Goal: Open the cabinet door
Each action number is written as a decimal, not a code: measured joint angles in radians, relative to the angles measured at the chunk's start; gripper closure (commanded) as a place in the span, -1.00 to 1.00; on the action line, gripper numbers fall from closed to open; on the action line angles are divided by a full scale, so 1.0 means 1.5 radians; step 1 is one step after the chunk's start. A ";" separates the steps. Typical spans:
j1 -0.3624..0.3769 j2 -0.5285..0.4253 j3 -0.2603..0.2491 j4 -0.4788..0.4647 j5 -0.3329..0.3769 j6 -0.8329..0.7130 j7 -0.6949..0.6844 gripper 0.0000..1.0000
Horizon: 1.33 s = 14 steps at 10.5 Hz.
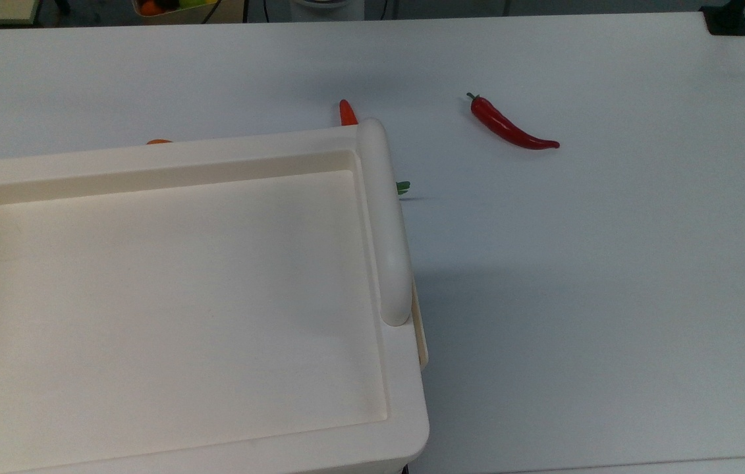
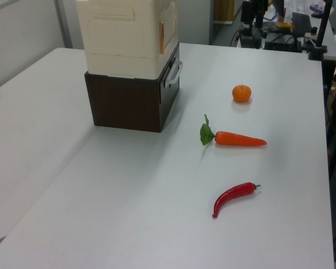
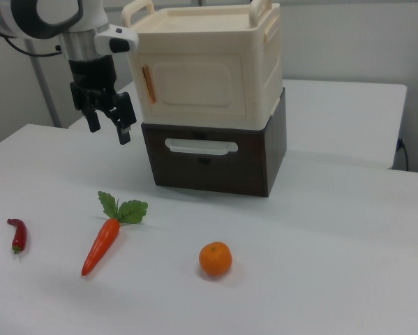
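Right view: end effector [image 3: 109, 125] hangs in the air off the cream cabinet's [image 3: 209, 66] front corner, at the right view's left, fingers apart w/ nothing between them, not touching anything. Cabinet door [image 3: 197, 86] is the cream panel on the cabinet face toward this camera; it sits flush & closed, w/ an orange strip [image 3: 148, 84] along the edge nearest the end effector. Cabinet rests on a dark brown drawer unit [image 3: 212, 160] w/ a white handle [image 3: 201, 146]. On the white surface [image 3: 320, 265] in front: red chili [image 3: 17, 235], carrot w/ green leaves [image 3: 102, 243], orange [image 3: 215, 259], spaced apart in a row.

Top view: recessed cabinet top [image 1: 168, 303] w/ thick rounded bar handle [image 1: 385, 224] along the cabinet's right edge, near the top view's middle; chili [image 1: 510, 126] lies well apart on the surface.

Left view: cabinet [image 2: 128, 36] stacked on the drawer unit [image 2: 128, 103], w/ orange [image 2: 242, 93], carrot [image 2: 235, 138], chili [image 2: 234, 197] off to the left view's right.
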 measured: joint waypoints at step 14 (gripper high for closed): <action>-0.014 0.006 -0.002 0.009 0.036 0.007 -0.028 -1.00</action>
